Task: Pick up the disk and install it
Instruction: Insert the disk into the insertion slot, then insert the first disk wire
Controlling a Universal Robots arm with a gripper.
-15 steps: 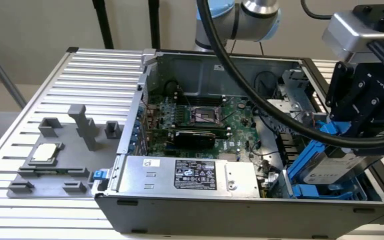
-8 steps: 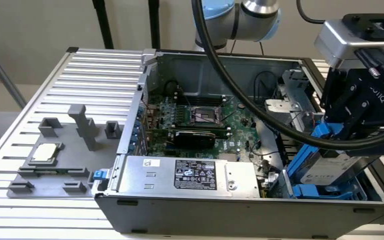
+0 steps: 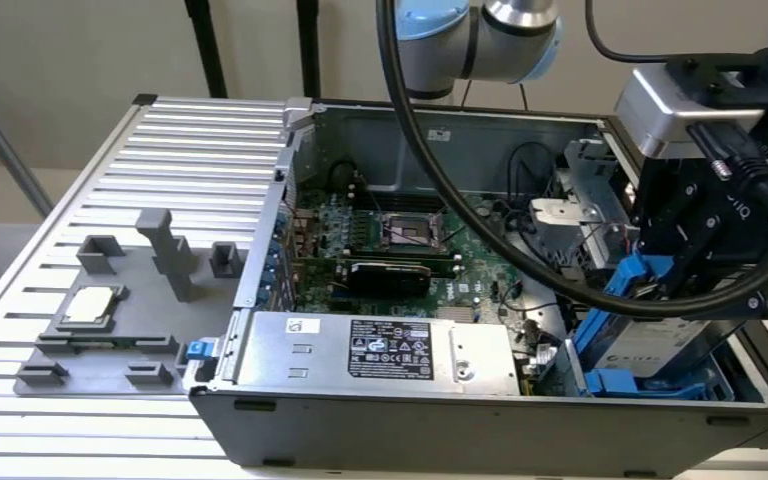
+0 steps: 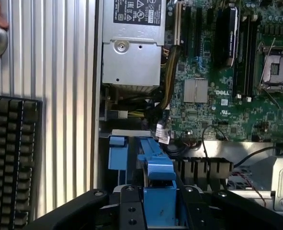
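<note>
Inside the computer case (image 3: 491,425), at the exterior view's right, your gripper (image 4: 159,203) clamps the tilted disk (image 3: 648,345).

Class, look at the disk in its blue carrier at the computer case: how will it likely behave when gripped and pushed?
The disk looks like a flat metal slab, so it is probably stiff and fairly heavy for its size. Its blue carrier seems thin plastic, likely to flex slightly where the pincer grips it. Flat sides suggest no rolling.
</note>
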